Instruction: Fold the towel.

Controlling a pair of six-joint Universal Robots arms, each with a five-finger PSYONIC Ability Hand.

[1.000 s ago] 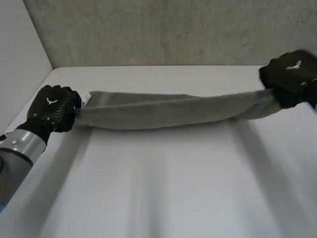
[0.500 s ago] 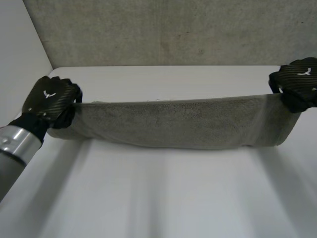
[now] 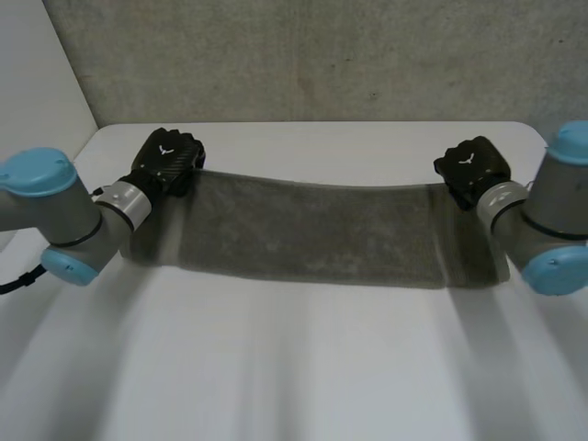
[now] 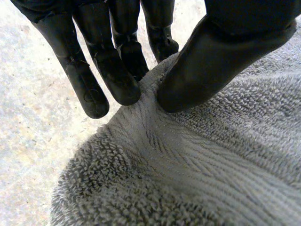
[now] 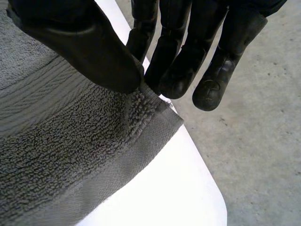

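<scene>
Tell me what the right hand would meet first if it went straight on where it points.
Apart from the towel corner that its fingers pinch, the right hand has a free way; likely the table near its far edge, then the grey wall. Depth is unclear.

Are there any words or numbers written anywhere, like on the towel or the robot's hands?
No words or numbers to read.
The left hand has a small white mark on its back, no letters.
The right hand has the same mark.
The towel is plain grey.
</scene>
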